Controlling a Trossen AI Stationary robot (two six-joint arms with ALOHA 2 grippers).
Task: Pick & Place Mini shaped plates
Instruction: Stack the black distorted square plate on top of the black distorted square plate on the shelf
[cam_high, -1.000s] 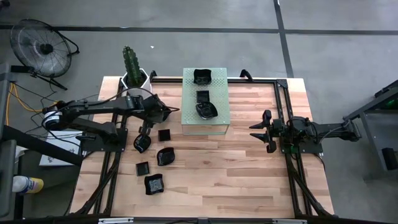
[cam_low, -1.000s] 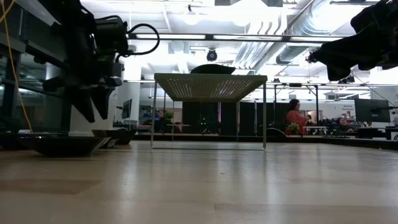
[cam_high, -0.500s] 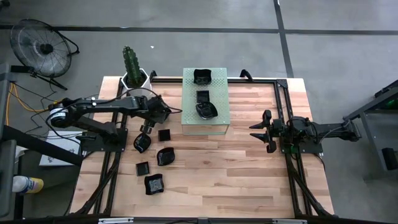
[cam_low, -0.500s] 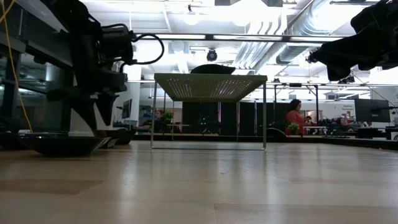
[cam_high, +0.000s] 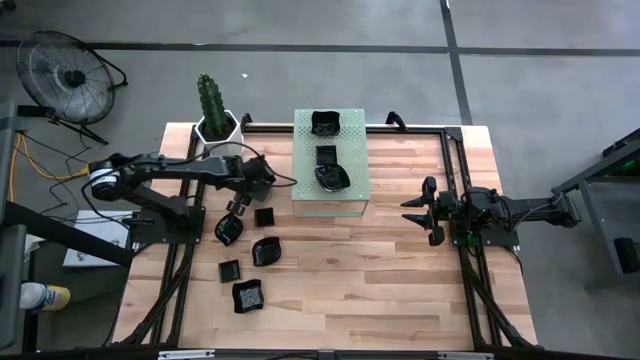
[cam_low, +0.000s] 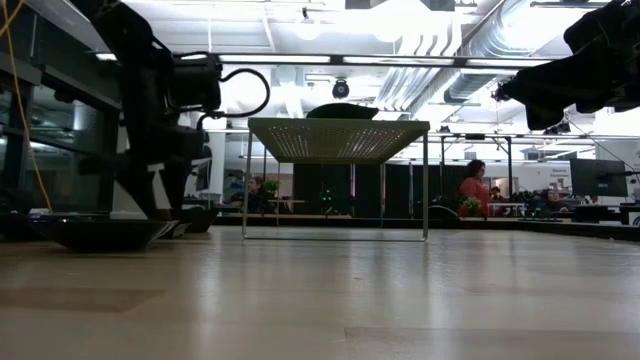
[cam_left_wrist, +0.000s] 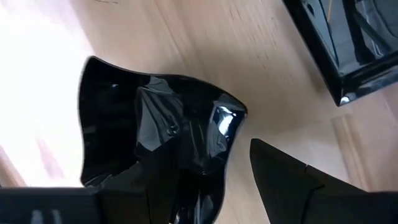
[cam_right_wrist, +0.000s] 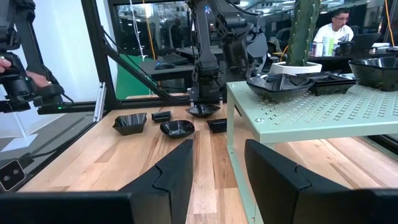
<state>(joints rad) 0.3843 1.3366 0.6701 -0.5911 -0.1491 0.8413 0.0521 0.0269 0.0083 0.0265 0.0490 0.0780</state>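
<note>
Several glossy black mini plates lie on the wooden table's left half: a wavy-edged one (cam_high: 229, 231), a square one (cam_high: 264, 216), a round one (cam_high: 266, 250) and two nearer the front. Three more (cam_high: 326, 155) sit on top of the pale green perforated block (cam_high: 330, 200). My left gripper (cam_high: 237, 209) points steeply down, open, close above the wavy-edged plate (cam_left_wrist: 155, 130), one finger (cam_left_wrist: 298, 186) just outside its rim. The square plate (cam_left_wrist: 348, 50) lies beside it. My right gripper (cam_high: 424, 210) waits open and level at the table's right side.
A white pot with a cactus (cam_high: 212, 112) stands at the far left corner, next to the green block. Black frame rails (cam_high: 455, 180) run along the table's sides. Bare wood (cam_high: 380, 280) lies between the arms. A person (cam_low: 473, 186) sits in the room behind.
My left gripper has sunk toward the wavy-edged plate, shifting slightly toward the far edge and rolling about its own axis. Its fingers stay open. The plates and the right arm have kept still.
</note>
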